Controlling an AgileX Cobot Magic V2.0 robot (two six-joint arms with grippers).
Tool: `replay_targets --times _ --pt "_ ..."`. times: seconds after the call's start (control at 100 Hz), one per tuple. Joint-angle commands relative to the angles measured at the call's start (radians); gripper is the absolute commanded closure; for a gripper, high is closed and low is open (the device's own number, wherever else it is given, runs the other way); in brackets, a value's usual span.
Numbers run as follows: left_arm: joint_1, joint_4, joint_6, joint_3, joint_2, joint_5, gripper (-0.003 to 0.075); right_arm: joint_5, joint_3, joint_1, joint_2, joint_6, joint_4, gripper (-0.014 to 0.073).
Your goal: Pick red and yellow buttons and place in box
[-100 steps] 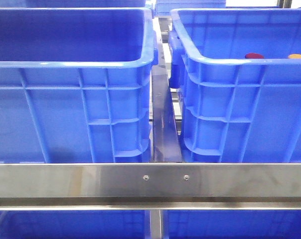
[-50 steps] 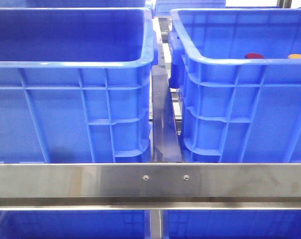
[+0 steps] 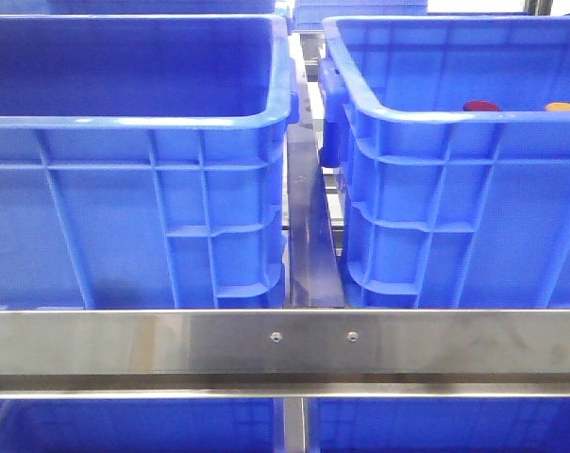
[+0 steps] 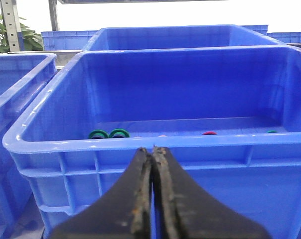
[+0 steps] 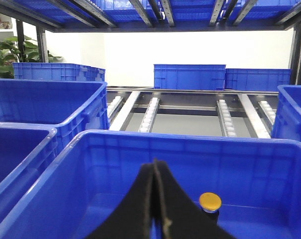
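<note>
Front view is showing you two large bright blue ribbed plastic crates side by side behind a brushed steel rail [image 3: 285, 344] along the near edge of the bench. In the right-hand blue crate [image 3: 455, 118] the small dark red domed button [image 3: 481, 106] and the small yellow-orange domed button [image 3: 564, 107] are just peeking over the near rim, toward the far right corner. The left-hand blue crate [image 3: 134, 121] is showing no contents from this angle; I judge it to be the target box, though you cannot confirm that here.

Your left gripper [image 4: 152, 152] is hovering just outside the near wall of a crate, fingers pressed together with nothing between them. Inside that crate, green rings [image 4: 108, 133] and a small red piece [image 4: 209, 133] are just showing over the near rim. Your right gripper [image 5: 155, 167] is hanging over the crate holding the yellow-orange button [image 5: 210, 201], also pressed together and empty; the cap seems to be sitting on a short dark stem.

Expect both caps to be handling as light, stiff and smooth, so the dome will likely be slipping under a top pinch. You should be spreading the fingers first, then taking each cap across its rim edges. The deep walls may be crowding your wrist.
</note>
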Motion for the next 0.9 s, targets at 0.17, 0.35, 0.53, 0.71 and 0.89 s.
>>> replay_targets --times 0.17,0.35,0.53,0.71,0.89 --pt "0.002 -0.011 -0.001 0.049 -0.034 -0.083 0.0739 0.026 -0.026 -0.003 0.001 -0.011 0.104 0.0662" --pt "0.002 -0.011 -0.001 0.049 -0.034 -0.083 0.0739 0.026 -0.026 -0.003 0.001 -0.011 0.104 0.0662" --pt "0.002 -0.011 -0.001 0.049 -0.034 -0.083 0.0739 0.026 -0.026 -0.003 0.001 -0.011 0.104 0.0662" --pt "0.002 -0.011 -0.001 0.049 -0.034 -0.083 0.0739 0.026 -0.026 -0.003 0.001 -0.011 0.104 0.0662" --pt "0.002 -0.011 -0.001 0.049 -0.034 -0.083 0.0739 -0.013 -0.026 -0.003 0.001 -0.012 0.104 0.0662"
